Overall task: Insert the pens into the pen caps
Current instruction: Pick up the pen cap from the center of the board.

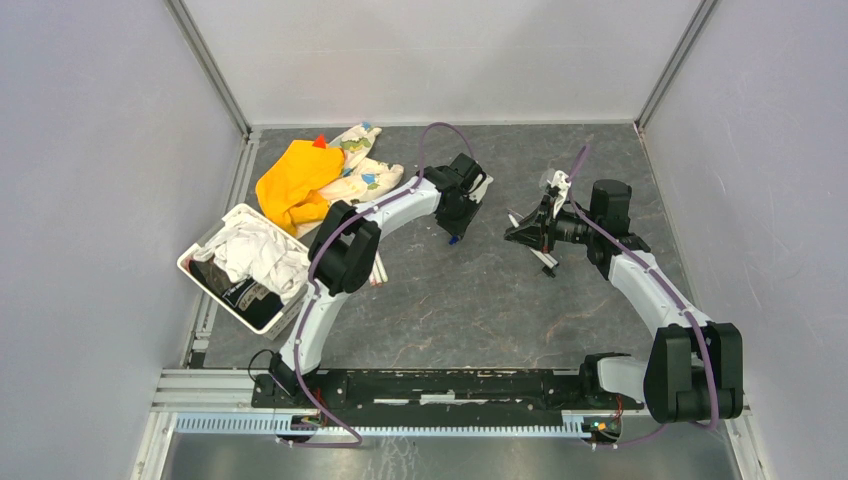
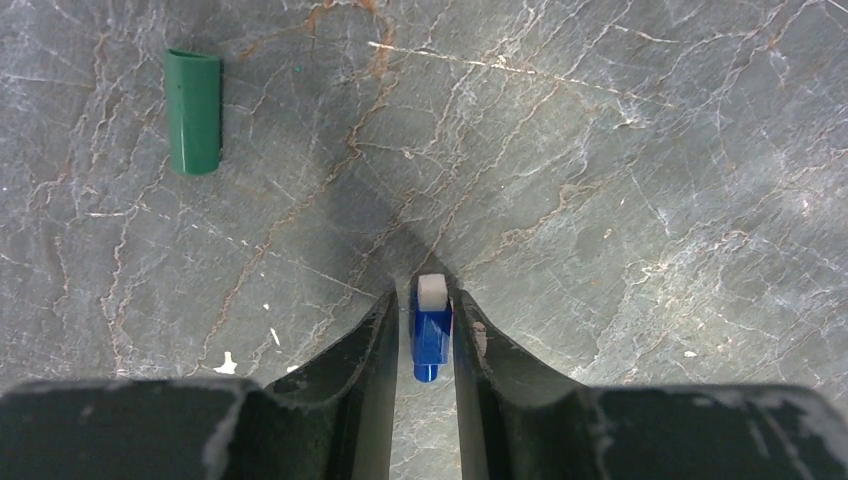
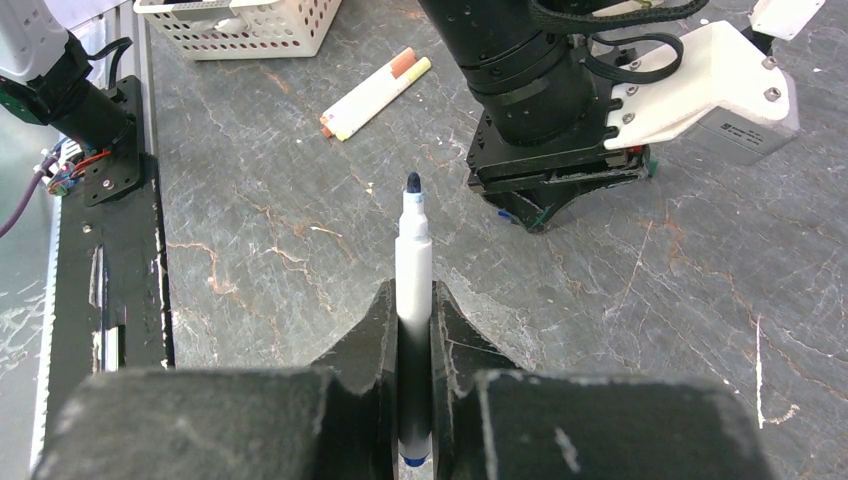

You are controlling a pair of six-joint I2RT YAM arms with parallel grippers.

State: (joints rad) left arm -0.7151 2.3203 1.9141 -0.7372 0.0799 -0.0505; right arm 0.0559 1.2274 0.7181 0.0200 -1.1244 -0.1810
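My left gripper point(image 2: 421, 300) is closing on a small blue pen cap point(image 2: 431, 340) with a cream end, lying on the table; it also shows in the top view point(image 1: 453, 238). A dark green pen cap point(image 2: 193, 112) lies on the table ahead to its left. My right gripper point(image 3: 413, 295) is shut on a white-barrelled pen point(image 3: 413, 265) whose dark tip points at the left gripper's body point(image 3: 540, 90). In the top view the two grippers point(image 1: 455, 222) point(image 1: 515, 233) face each other a short way apart at mid table.
Two more pens point(image 3: 375, 92) lie together near the left arm. Another white pen point(image 1: 545, 262) lies by the right gripper. A white basket point(image 1: 200, 270) of cloths stands at the left. An orange cloth point(image 1: 295, 180) and a patterned cloth point(image 1: 365, 165) lie at the back left.
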